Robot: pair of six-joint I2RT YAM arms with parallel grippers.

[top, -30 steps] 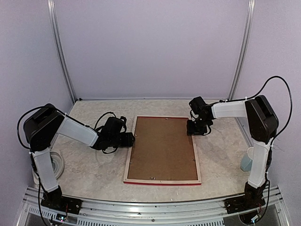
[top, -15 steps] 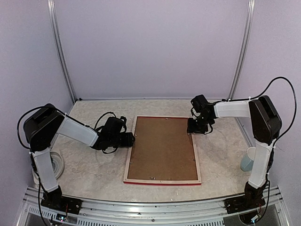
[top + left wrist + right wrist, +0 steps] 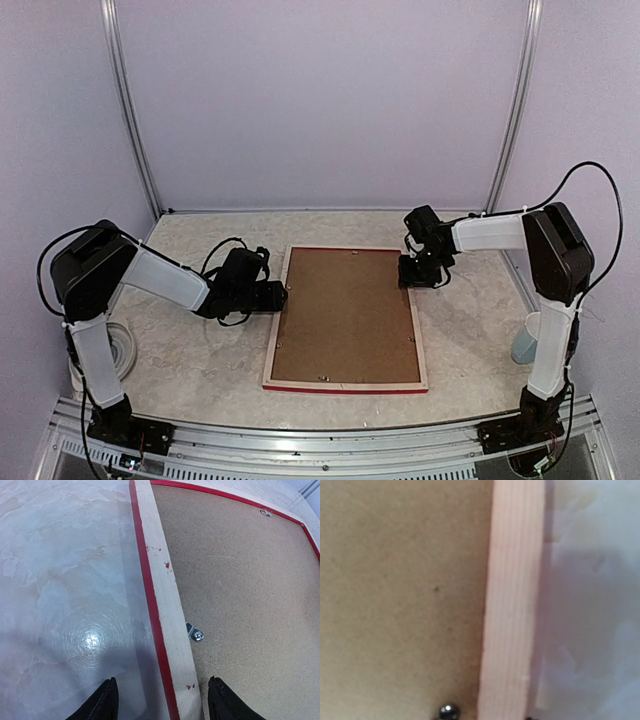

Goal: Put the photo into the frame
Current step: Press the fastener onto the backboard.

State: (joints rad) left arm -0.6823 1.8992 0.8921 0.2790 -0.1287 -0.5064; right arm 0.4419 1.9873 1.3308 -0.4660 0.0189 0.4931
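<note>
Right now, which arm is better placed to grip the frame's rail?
Left, probably: the left gripper stands open astride the left rail of the frame. The right gripper sits at the right rail, fingers barely visible.

Two robot arms: the left arm (image 3: pixel 160 280) and right arm (image 3: pixel 490 232) each have smooth white tubular sleeves between bulky black joint housings. Thin black cables (image 3: pixel 592 178) loop off them. On the left gripper (image 3: pixel 165 702), the fingers (image 3: pixel 106 702) look matte black, perhaps rubber.

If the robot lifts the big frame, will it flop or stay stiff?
Probably stiff: the frame looks like solid wood around a flat board. Lying flat on the table, it should slide, not roll, if pushed. Lifted by one edge, it might swing, being wide.
</note>
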